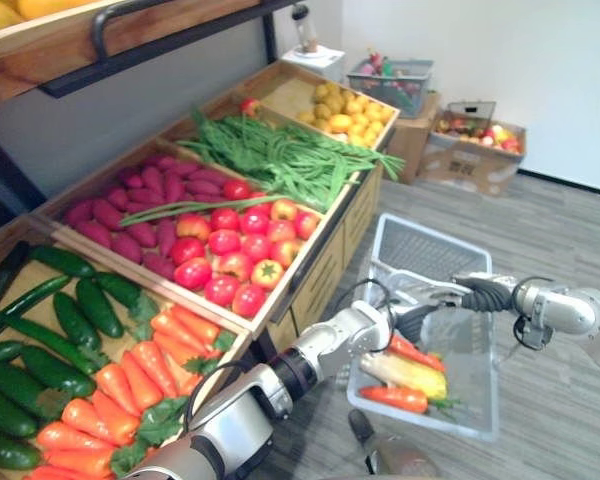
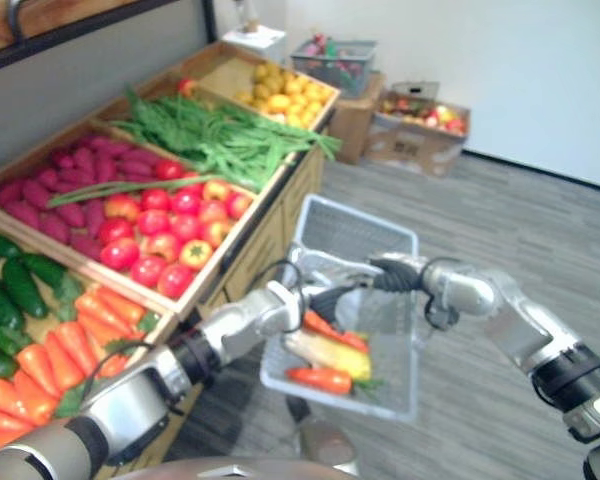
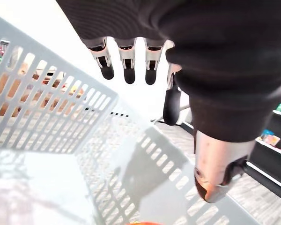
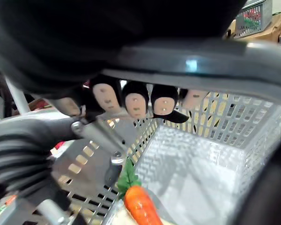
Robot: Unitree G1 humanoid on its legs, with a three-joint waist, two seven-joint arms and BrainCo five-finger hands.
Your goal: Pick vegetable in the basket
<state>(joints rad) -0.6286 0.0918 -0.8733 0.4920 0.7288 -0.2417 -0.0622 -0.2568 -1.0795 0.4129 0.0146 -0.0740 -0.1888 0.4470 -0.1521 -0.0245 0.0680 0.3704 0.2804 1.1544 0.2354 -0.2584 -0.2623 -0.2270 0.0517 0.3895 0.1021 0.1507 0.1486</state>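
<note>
Where the basket (image 1: 420, 245) hangs, just off the front of the stand (image 1: 320, 275): it sits low and close, so a piece lifted from a bin has only a short way to go.
Right hand (image 1: 477, 291): above the basket, fingers (image 4: 136, 101) curled round the handle (image 4: 192, 65). It carries the load, which leaves the other arm free to pick.
Left hand (image 1: 412, 322): over the basket's near side, just under the handle. Its fingers (image 3: 126, 65) are straight and apart, with nothing in them.
Vegetables in basket: two carrots (image 1: 392, 398) and a Chinese cabbage (image 1: 405, 373) lie on the floor at the near end. The far end is bare.
Vegetables left to pick: the carrot bin (image 1: 130, 385) and cucumbers (image 1: 75, 320) lie to the left of the basket and nearest the robot. Tomatoes (image 1: 235, 250), purple roots (image 1: 130, 215) and beans (image 1: 280, 155) lie farther along the stand.
Obstructions: the handle and the right hand cross the basket's mouth, so judged entry is from the near side only. The stand's raised front lip lies between the bins and the basket.
Surroundings: cartons (image 1: 475, 150) of produce stand on the floor well beyond the basket and out of the working path.
Assessment: the task is partly done. The next pick calls for a reach back over the lip.
</note>
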